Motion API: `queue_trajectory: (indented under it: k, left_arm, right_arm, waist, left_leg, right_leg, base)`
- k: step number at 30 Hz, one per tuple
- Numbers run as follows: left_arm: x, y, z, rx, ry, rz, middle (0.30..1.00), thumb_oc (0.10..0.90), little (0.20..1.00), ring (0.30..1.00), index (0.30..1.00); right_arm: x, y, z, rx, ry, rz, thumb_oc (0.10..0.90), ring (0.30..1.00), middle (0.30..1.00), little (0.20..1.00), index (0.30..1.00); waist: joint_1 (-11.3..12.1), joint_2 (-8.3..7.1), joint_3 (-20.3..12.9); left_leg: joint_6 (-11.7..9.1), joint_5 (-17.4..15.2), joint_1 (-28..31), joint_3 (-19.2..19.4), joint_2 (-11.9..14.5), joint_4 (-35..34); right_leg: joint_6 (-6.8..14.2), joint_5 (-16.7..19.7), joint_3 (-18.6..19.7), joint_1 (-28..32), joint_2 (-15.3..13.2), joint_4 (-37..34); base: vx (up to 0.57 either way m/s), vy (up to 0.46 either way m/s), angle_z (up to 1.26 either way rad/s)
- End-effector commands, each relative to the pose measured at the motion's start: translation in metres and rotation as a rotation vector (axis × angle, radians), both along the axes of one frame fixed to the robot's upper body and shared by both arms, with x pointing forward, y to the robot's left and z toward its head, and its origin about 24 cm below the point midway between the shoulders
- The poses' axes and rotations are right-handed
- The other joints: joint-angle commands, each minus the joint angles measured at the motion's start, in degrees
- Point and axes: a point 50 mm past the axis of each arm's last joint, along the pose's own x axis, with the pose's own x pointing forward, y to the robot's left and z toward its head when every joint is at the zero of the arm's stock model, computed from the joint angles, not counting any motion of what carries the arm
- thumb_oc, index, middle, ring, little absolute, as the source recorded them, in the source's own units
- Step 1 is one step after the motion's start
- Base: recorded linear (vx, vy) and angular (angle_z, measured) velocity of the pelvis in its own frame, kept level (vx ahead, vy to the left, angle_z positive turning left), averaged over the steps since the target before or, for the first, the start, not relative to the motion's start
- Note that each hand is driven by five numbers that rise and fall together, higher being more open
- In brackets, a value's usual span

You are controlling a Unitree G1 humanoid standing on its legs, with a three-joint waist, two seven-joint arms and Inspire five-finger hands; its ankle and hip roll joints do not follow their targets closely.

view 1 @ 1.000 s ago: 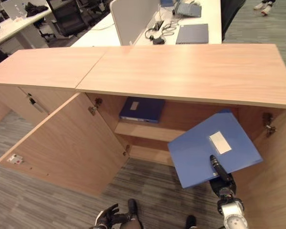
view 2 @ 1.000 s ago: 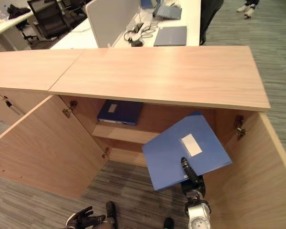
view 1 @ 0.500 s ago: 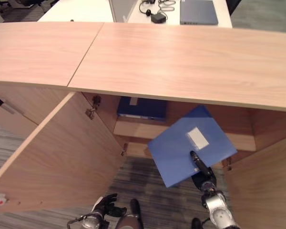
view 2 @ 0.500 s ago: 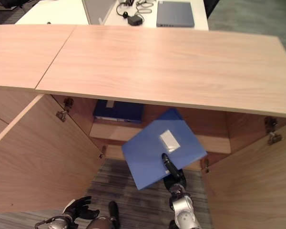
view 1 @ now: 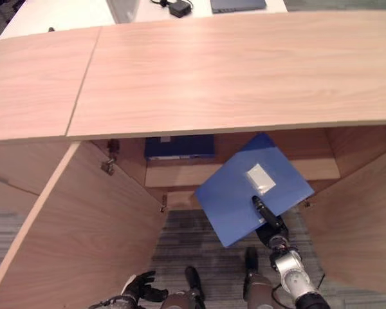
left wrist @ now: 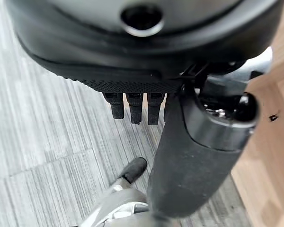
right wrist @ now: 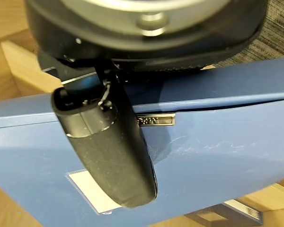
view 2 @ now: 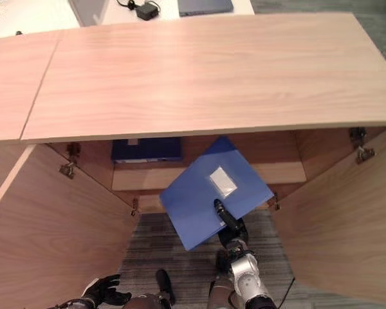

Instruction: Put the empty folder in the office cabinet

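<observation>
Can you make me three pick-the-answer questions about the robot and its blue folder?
1. Where is the light blue folder?
A. On top of the cabinet
B. In front of the open cabinet, in the right hand
C. On the floor

2. What colour is the folder lying on the shelf inside?
A. Red
B. Green
C. Dark blue

3. What are the cabinet doors like?
A. Both open
B. Both shut
C. One shut

Answers:
1 B, the right hand pinches it, thumb on top.
2 C, the dark blue folder lies at the back.
3 A, the left door and right door swing out.
</observation>
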Motion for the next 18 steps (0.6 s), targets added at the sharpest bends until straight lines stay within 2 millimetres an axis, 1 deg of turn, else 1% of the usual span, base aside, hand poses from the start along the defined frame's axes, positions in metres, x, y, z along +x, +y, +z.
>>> queue_trajectory:
  k: [1, 2, 3, 4, 5, 6, 7, 9, 11, 12, 14, 15, 16, 17, 18]
  left_arm:
    - [0.011, 0.003, 0.008, 0.035, -0.051, -0.108, 0.900, 0.800, 0.900, 0.900, 0.900]
    - [-0.011, 0.018, 0.006, 0.033, 0.001, -0.137, 0.900, 0.800, 0.900, 0.900, 0.900]
    - [-0.034, 0.035, 0.003, 0.065, 0.096, -0.122, 0.900, 0.800, 0.900, 0.900, 0.900]
    - [-0.040, 0.038, 0.002, 0.067, 0.113, -0.123, 0.900, 0.800, 0.900, 0.900, 0.900]
    - [-0.047, 0.040, 0.001, 0.058, 0.140, -0.127, 0.900, 0.800, 0.900, 0.900, 0.900]
    - [-0.051, 0.041, 0.001, 0.055, 0.155, -0.127, 0.900, 0.800, 0.900, 0.900, 0.900]
    - [-0.056, 0.042, 0.001, 0.050, 0.170, -0.128, 0.900, 0.800, 0.900, 0.900, 0.900]
    - [-0.058, 0.040, 0.000, 0.041, 0.174, -0.131, 0.900, 0.800, 0.900, 0.900, 0.900]
    - [-0.066, 0.033, -0.004, 0.012, 0.207, -0.156, 0.900, 0.800, 0.900, 0.900, 0.900]
    - [-0.066, 0.033, -0.004, 0.012, 0.207, -0.156, 0.900, 0.800, 0.900, 0.900, 0.900]
    - [-0.070, 0.027, -0.006, -0.015, 0.221, -0.157, 0.900, 0.800, 0.900, 0.900, 0.900]
    - [-0.072, 0.023, -0.008, -0.030, 0.228, -0.153, 0.900, 0.800, 0.900, 0.900, 0.900]
    - [-0.074, 0.015, -0.010, -0.048, 0.237, -0.164, 0.900, 0.800, 0.900, 0.900, 0.900]
    - [-0.074, 0.015, -0.011, -0.048, 0.238, -0.164, 0.900, 0.800, 0.900, 0.900, 0.900]
    - [-0.073, 0.013, -0.011, -0.048, 0.239, -0.170, 0.900, 0.800, 0.900, 0.900, 0.900]
  right_arm:
    - [0.033, -0.016, 0.054, -0.014, -0.292, -0.060, 0.400, 0.300, 0.300, 0.300, 0.300]
    - [0.031, -0.030, 0.055, -0.041, -0.300, -0.095, 0.400, 0.300, 0.300, 0.300, 0.300]
    - [0.027, -0.036, 0.054, -0.042, -0.303, -0.123, 0.400, 0.300, 0.300, 0.300, 0.300]
    - [0.024, -0.039, 0.054, -0.030, -0.309, -0.134, 0.400, 0.300, 0.300, 0.300, 0.300]
    - [0.022, -0.042, 0.054, -0.026, -0.316, -0.137, 0.400, 0.300, 0.300, 0.300, 0.300]
    - [0.020, -0.046, 0.054, -0.026, -0.317, -0.143, 0.400, 0.300, 0.300, 0.300, 0.300]
    - [0.018, -0.051, 0.053, -0.034, -0.315, -0.155, 0.400, 0.300, 0.300, 0.300, 0.300]
    - [0.017, -0.053, 0.053, -0.041, -0.312, -0.161, 0.400, 0.300, 0.300, 0.300, 0.300]
    - [0.012, -0.064, 0.054, -0.055, -0.314, -0.193, 0.400, 0.300, 0.300, 0.300, 0.300]
    - [0.012, -0.064, 0.054, -0.055, -0.314, -0.193, 0.400, 0.300, 0.300, 0.300, 0.300]
    - [0.008, -0.075, 0.056, -0.078, -0.315, -0.222, 0.400, 0.300, 0.300, 0.300, 0.300]
    - [0.008, -0.078, 0.058, -0.085, -0.320, -0.231, 0.400, 0.300, 0.300, 0.300, 0.300]
    - [0.007, -0.081, 0.058, -0.083, -0.321, -0.251, 0.400, 0.300, 0.300, 0.300, 0.300]
    - [0.007, -0.081, 0.058, -0.084, -0.321, -0.252, 0.400, 0.300, 0.300, 0.300, 0.300]
    - [0.007, -0.083, 0.060, -0.085, -0.324, -0.263, 0.400, 0.300, 0.300, 0.300, 0.300]
  waist:
    - [-1.88, 2.00, 0.73]
    - [-1.95, 2.33, 0.44]
    - [-1.87, 2.23, -0.11]
    - [-1.82, 2.56, -0.79]
    - [-1.83, 3.14, -1.40]
    - [-1.82, 3.61, -1.64]
    - [-1.80, 4.45, -1.75]
    - [-2.01, 4.56, -2.02]
    - [-2.06, 5.65, -3.14]
    - [-2.12, 5.69, -3.13]
    - [-2.16, 6.22, -3.84]
    - [-2.23, 6.37, -3.89]
    - [-2.18, 6.05, -3.95]
    - [-2.32, 6.08, -3.89]
    - [-2.02, 5.62, -3.55]
  left_leg:
    - [-4.54, -3.27, 3.44, -6.76, 2.89, 0.16]
    - [-4.59, -4.48, 5.22, -7.55, 2.09, 0.36]
    - [-4.76, -4.69, 5.99, -7.91, 1.29, 0.43]
    - [-4.96, -5.05, 6.54, -8.27, 1.05, 0.55]
    - [-5.43, -5.34, 7.05, -8.75, 1.45, 0.99]
    - [-5.74, -5.44, 7.15, -9.16, 2.00, 1.53]
    - [-6.46, -5.78, 7.52, -9.76, 2.96, 2.55]
    - [-6.70, -5.51, 7.03, -10.23, 3.28, 3.31]
    - [-8.47, -3.63, 6.66, -11.68, 5.11, 6.09]
    - [-8.49, -3.63, 6.67, -11.75, 5.15, 6.10]
    - [-10.28, 0.27, 6.09, -13.50, 7.00, 9.79]
    - [-10.79, 1.95, 5.78, -14.62, 7.61, 11.78]
    - [-11.20, 4.92, 4.57, -16.24, 7.93, 16.45]
    - [-11.28, 4.85, 4.45, -16.45, 7.98, 16.71]
    - [-11.57, 7.14, 2.60, -17.80, 8.07, 20.05]
  right_leg:
    - [1.03, -0.85, -1.14, -0.05, 0.91, 2.99]
    - [1.23, -0.12, -1.07, 0.80, 0.08, 2.41]
    - [0.95, 1.33, -1.32, 1.71, -0.46, 1.89]
    - [0.85, 1.71, -1.65, 2.22, -0.67, 1.79]
    - [0.51, 1.88, -2.11, 2.93, -0.64, 2.03]
    - [0.24, 1.56, -2.43, 3.52, -0.58, 2.38]
    - [-0.10, 0.72, -2.68, 4.52, -0.11, 2.77]
    - [-0.43, 0.59, -3.09, 4.77, -0.15, 2.77]
    - [-1.98, -1.52, -4.50, 7.75, 1.07, 2.21]
    - [-1.99, -1.53, -4.58, 7.82, 1.09, 2.18]
    - [-3.73, -3.99, -5.93, 11.31, 2.48, 1.57]
    - [-4.38, -4.97, -6.18, 12.41, 3.02, 1.55]
    - [-5.52, -6.46, -6.01, 14.31, 3.36, 1.48]
    - [-5.59, -6.53, -6.17, 14.43, 3.38, 1.48]
    - [-6.18, -7.21, -6.18, 15.41, 3.05, 1.54]
  base:
    - [0.26, -0.124, 0.29]
    - [0.24, -0.128, 0.36]
    - [0.32, -0.156, 0.29]
    - [0.24, -0.140, 0.06]
    - [0.23, -0.165, -0.07]
    - [0.22, -0.240, -0.04]
    - [0.16, -0.224, 0.10]
    - [0.11, -0.175, 0.25]
    - [0.17, -0.223, 0.31]
    - [0.20, -0.232, 0.32]
    - [0.23, -0.257, 0.37]
    - [0.28, -0.241, 0.45]
    - [0.20, -0.159, 0.40]
    - [0.19, -0.146, 0.36]
    - [0.12, -0.102, 0.30]
